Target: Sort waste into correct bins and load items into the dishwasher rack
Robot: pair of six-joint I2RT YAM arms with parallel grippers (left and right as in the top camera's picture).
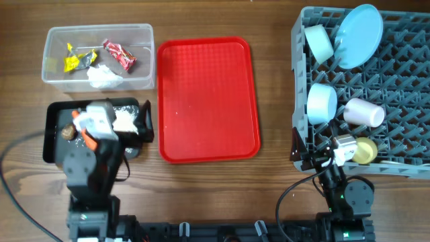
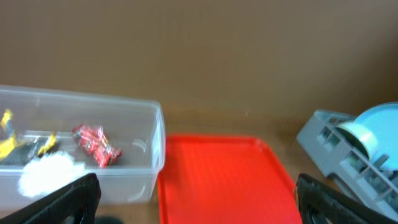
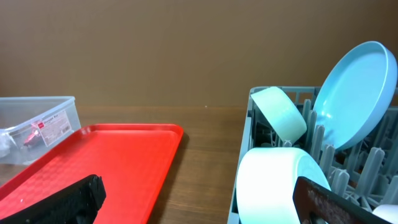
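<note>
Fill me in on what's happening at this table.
Two robot arms are sorting waste and loading dishes, and neither holds anything right now. The left pincer is open above the black tray, where a brown lump, a carrot and rice lie. The right pincer is open at the near edge of the dishwasher rack, which holds a plate, two bowls, a pink cup and a yellow cup. The clear tub holds a yellow wrapper, a red wrapper and a tissue.

Wooden table [image 1: 222, 195], plain brown wall [image 2: 199, 50] — even light
</note>
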